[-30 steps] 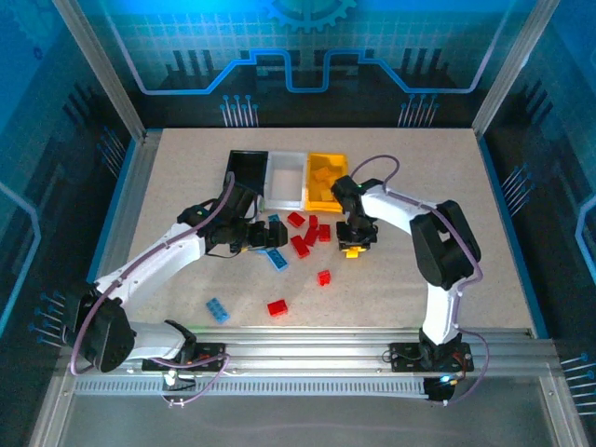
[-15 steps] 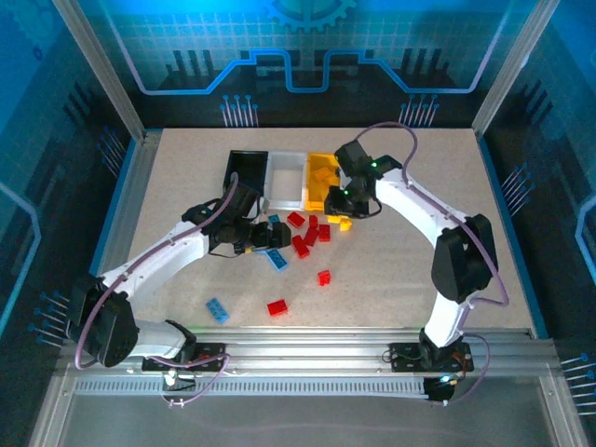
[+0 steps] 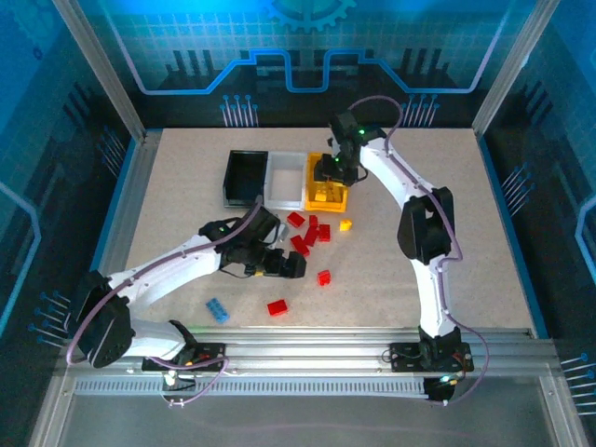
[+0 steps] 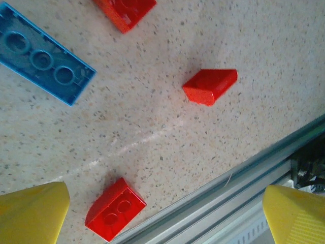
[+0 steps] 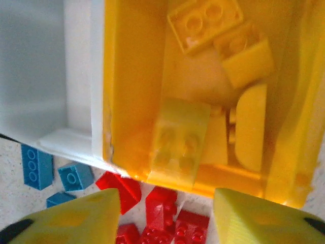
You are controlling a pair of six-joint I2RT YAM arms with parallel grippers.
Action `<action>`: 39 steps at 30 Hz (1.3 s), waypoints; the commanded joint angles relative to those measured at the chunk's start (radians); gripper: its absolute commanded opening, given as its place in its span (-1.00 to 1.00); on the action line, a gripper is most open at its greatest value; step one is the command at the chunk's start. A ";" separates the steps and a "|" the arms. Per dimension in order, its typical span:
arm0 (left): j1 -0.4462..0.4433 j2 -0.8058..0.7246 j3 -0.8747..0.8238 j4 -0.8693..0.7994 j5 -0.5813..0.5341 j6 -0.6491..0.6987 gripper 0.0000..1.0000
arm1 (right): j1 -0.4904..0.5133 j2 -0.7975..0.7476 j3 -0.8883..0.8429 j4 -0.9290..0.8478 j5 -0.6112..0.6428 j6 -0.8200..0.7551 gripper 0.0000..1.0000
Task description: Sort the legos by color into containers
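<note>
The three containers stand in a row: black [image 3: 244, 177], white [image 3: 284, 179], yellow [image 3: 326, 186]. My right gripper [image 3: 333, 172] hangs over the yellow bin [image 5: 132, 86], jaws open. A blurred yellow brick [image 5: 177, 145] sits loose beyond its fingertips, above the bin's near wall. Several yellow legos [image 5: 203, 23] lie inside. My left gripper [image 3: 291, 265] is open over the table, nothing between its fingers [image 4: 33, 213]. Below it lie a red brick [image 4: 116, 209], a red sloped brick [image 4: 209, 85] and a blue plate [image 4: 43, 58].
A cluster of red legos [image 3: 307, 231] lies just in front of the bins, with a small yellow piece [image 3: 345, 224] to its right. Single red bricks [image 3: 323, 277] [image 3: 277, 307] and a blue brick [image 3: 218, 310] lie nearer the front rail [image 4: 228, 188]. Blue bricks [image 5: 37, 166] lie below the white bin.
My right gripper carried a yellow brick from the table up over the yellow bin and opened. My left gripper moved toward the front and right, over one of the blue bricks.
</note>
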 commanded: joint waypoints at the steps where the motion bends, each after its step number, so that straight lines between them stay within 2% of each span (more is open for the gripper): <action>1: -0.020 0.015 0.002 -0.011 -0.002 0.009 0.98 | -0.009 0.006 0.084 -0.087 -0.002 -0.022 0.26; 5: -0.064 0.067 0.066 -0.047 -0.044 0.043 0.98 | -0.009 -0.122 -0.040 -0.056 -0.002 -0.007 0.33; 10: -0.134 0.169 0.149 -0.054 -0.072 0.085 0.98 | -0.012 -0.432 -0.468 0.066 0.000 0.046 0.34; 16: -0.194 0.311 0.247 -0.051 -0.085 0.145 0.97 | -0.027 -0.745 -0.907 0.085 0.017 0.081 0.35; 21: -0.197 0.423 0.317 -0.045 -0.080 0.242 0.90 | -0.035 -0.936 -1.124 0.086 0.016 0.143 0.35; 27: -0.197 0.558 0.420 -0.078 -0.072 0.342 0.78 | -0.042 -1.068 -1.189 0.037 0.019 0.175 0.35; 34: -0.197 0.634 0.471 -0.088 -0.096 0.376 0.59 | -0.091 -1.161 -1.212 -0.025 0.007 0.147 0.35; 39: -0.197 0.683 0.504 -0.088 -0.106 0.376 0.35 | -0.116 -1.222 -1.239 -0.039 -0.005 0.139 0.36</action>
